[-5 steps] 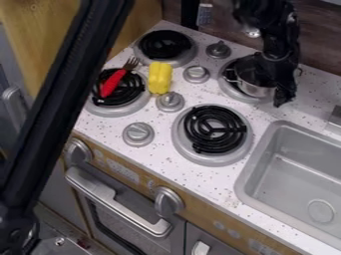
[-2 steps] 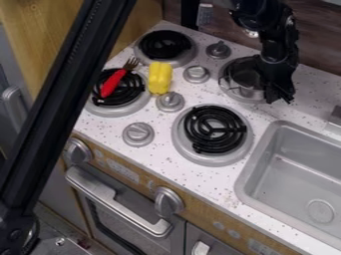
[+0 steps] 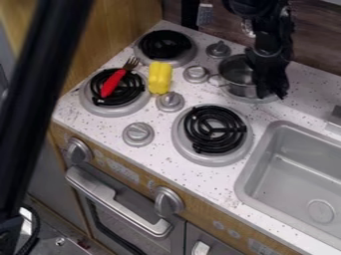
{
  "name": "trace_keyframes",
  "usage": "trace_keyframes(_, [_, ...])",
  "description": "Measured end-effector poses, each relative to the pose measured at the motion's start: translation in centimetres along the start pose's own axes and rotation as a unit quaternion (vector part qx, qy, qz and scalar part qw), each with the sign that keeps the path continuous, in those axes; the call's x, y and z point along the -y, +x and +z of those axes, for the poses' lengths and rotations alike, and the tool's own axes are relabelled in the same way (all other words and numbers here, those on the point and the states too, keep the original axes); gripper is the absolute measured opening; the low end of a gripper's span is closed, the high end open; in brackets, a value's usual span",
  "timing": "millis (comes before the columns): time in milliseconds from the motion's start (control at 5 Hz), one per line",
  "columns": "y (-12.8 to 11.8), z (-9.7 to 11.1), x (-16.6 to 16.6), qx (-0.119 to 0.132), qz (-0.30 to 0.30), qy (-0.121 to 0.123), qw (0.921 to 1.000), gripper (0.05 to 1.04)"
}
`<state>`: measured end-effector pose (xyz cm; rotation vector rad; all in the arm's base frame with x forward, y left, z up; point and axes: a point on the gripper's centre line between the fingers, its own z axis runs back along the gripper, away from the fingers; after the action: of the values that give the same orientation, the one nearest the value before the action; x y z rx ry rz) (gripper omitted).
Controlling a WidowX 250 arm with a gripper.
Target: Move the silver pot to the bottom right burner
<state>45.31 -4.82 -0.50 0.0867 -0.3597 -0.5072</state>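
Note:
The black gripper (image 3: 271, 92) hangs over the right side of the silver pot (image 3: 237, 88) at the upper right of the stove, hiding that part of its rim and wall. Upright, the pot is over the top right burner (image 3: 256, 99), whose grey ring shows below it; whether it touches the burner I cannot tell. One thin handle sticks out on the pot's left. The bottom right burner (image 3: 214, 130), a black coil in a grey ring, lies nearer the front and has nothing on it.
On the bottom left burner (image 3: 138, 104) lies a red-handled fork (image 3: 112, 83). A yellow block (image 3: 159, 77) stands between the burners, near several grey knobs (image 3: 138, 134). The sink (image 3: 286, 169) is at the right. A dark bar (image 3: 40, 99) crosses the left side.
The pot has shifted left and a little up in the view, and its opening shows more. The gripper has moved slightly left and up with it. The dark bar at left has swung leftward.

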Motion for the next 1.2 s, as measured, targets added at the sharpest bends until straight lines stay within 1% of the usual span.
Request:
trace_keyframes(200, [-2.7,1.6,0.4,-0.032,0.028,0.022,0.9989,0.069])
trace_keyframes(400, [-5.4,1.7,1.6,-0.065,0.044,0.019,0.9968,0.069])
trace_keyframes(600, [-7.1,1.5,3.8,-0.089,0.044,0.01,0.995,0.069])
trace_keyframes(800, [-9.4,0.9,5.8,-0.115,0.053,-0.007,0.9919,0.069])
trace_keyframes(1000, [-10.1,0.8,6.5,-0.117,0.072,-0.018,0.9904,0.069])
trace_keyframes(1200, [-9.9,0.7,6.9,-0.108,0.089,-0.03,0.9897,0.082])
